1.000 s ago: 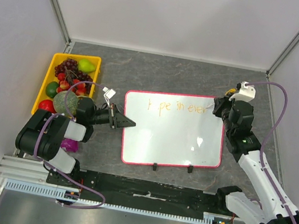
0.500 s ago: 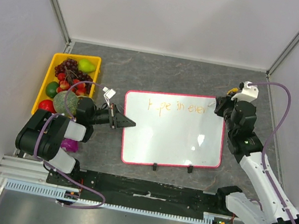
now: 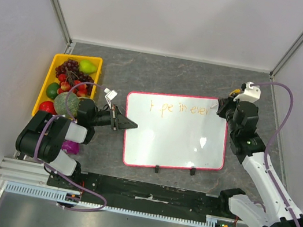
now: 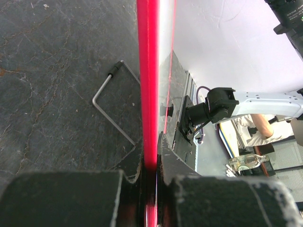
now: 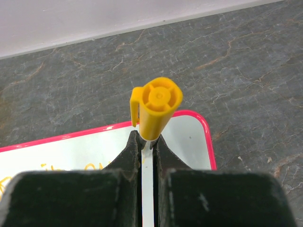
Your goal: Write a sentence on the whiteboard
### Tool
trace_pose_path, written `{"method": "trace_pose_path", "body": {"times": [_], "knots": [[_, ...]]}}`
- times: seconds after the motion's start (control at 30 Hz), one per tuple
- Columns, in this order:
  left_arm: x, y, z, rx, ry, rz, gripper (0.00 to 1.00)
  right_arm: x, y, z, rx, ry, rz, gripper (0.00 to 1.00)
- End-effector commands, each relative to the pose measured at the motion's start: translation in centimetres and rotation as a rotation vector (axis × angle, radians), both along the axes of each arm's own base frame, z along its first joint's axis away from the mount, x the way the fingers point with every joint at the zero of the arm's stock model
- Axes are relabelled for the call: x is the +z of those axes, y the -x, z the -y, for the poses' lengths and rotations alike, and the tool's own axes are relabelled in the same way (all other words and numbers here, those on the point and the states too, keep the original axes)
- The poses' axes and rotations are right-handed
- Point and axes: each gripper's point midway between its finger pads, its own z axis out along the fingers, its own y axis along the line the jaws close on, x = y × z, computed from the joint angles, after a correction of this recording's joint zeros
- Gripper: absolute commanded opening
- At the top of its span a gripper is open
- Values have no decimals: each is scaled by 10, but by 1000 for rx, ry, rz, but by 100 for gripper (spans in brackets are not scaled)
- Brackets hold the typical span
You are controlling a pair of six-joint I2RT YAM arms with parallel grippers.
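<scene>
The whiteboard [image 3: 175,144], white with a pink-red frame, stands propped at a slant on the dark table. Its left edge [image 4: 147,71] is clamped by my left gripper [image 3: 132,125], which is shut on it [image 4: 150,163]. The sentence [image 3: 178,109] is a thin orange line near the top edge, reading about "Hope in ever". My right gripper [image 3: 223,107] sits at the board's top right corner, shut on a marker [image 5: 156,106] with a yellow cap end up [image 5: 147,142]. The marker's tip sticks out past the fingers toward the board. Orange strokes [image 5: 94,166] show left of it on the whiteboard [image 5: 71,151].
A yellow fruit tray [image 3: 48,80] with grapes and other fruit stands at the left. A purple object [image 3: 70,147] lies by the left arm's base. A bent metal wire [image 4: 109,94] props up the board from behind. Enclosure walls stand at the left, right and back.
My right gripper with the marker has hardly moved. The left gripper and the board have not moved.
</scene>
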Motion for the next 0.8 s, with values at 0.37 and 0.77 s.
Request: {"method": "trace_pose_path", "body": {"times": [0.37, 0.77], "knots": [[-15, -15, -4, 59, -76, 102, 2, -34, 22, 12, -21, 28, -55, 0], [-15, -15, -4, 56, -75, 100, 2, 25, 6, 15, -60, 3, 58, 0]]}}
